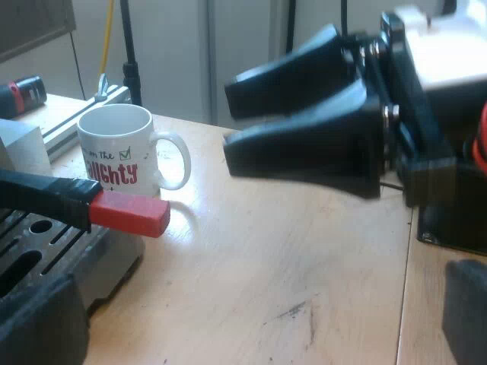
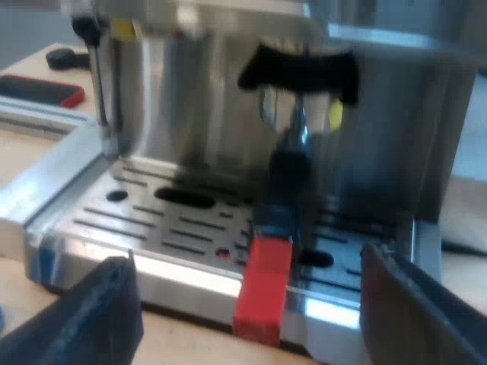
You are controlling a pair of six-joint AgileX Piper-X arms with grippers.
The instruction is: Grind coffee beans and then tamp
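The left gripper point(image 1: 255, 289) hangs low over the pale wooden table point(image 1: 289, 251). Its two black fingers point(image 1: 38, 323) are spread wide with nothing between them, one by the corner of the slotted steel drip tray point(image 1: 46, 247) and the other over bare wood. The metal holder point(image 1: 46, 196) reaches across that corner by its dark handle. Its red block end point(image 1: 129, 213) pokes out past the tray's edge, above the table. Just behind the red end, close to the tray's corner, a white ceramic mug point(image 1: 122, 148) with red and black lettering stands upright on the table, its loop turned away from the tray. To the right of the mug the right gripper point(image 1: 230, 114) is held above the table, its tips turned toward the mug and the red end and touching neither.

In the right wrist view the brushed-steel espresso machine point(image 2: 190, 114) faces the right gripper. That gripper's jaws stand wide apart and empty, one on each side of the red end. The holder is locked into the machine's front, its dark head point(image 2: 300, 72) up under the machine. The handle slopes down over the drip tray, and the red end overhangs the tray's front edge. A thin steel steam wand point(image 2: 95, 76) hangs above one of the tray's back corners.
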